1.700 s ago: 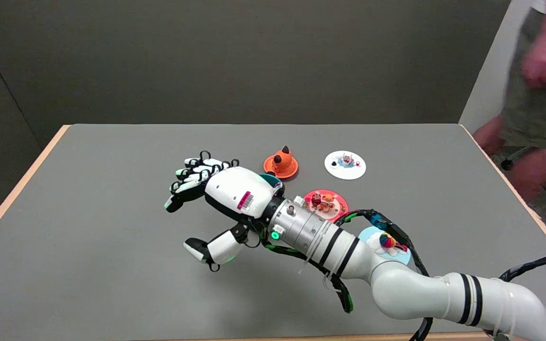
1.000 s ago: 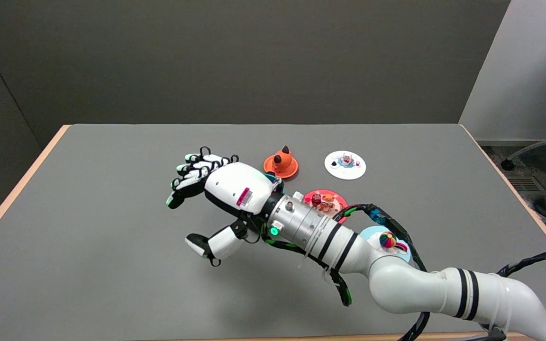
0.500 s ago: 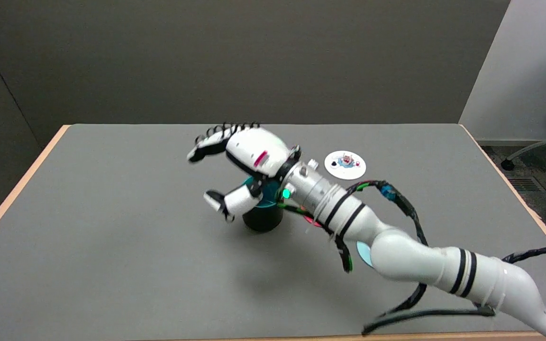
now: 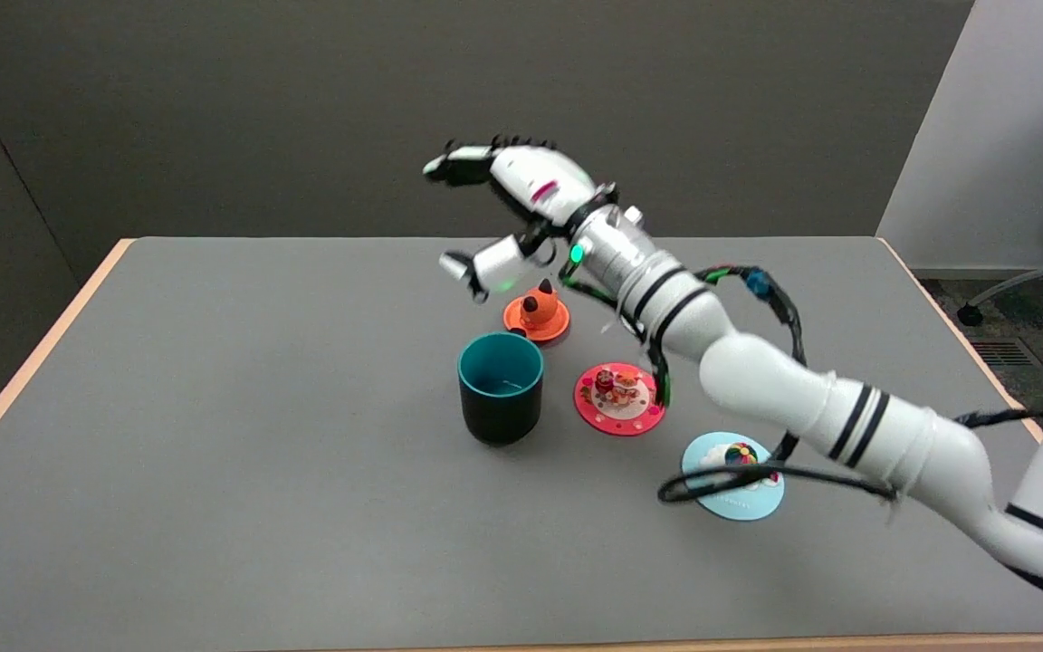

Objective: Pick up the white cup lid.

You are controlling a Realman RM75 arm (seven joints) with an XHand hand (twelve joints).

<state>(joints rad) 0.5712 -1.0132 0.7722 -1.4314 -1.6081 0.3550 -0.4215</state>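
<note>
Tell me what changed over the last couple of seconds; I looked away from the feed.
The right hand rose from low over the table's middle and swung toward the far side, empty, with fingers apart, uncovering the teal cup. Its arm now hides the white lid. A person at right left view. The orange lid, red lid and blue lid stayed put.

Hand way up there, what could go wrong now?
The hand is open, high over the table, and the arm hides the white lid in this view, so it may reach wrongly. A black cable droops across the blue lid and might drag it. Coming down, the hand could bump the orange lid or the cup.
</note>
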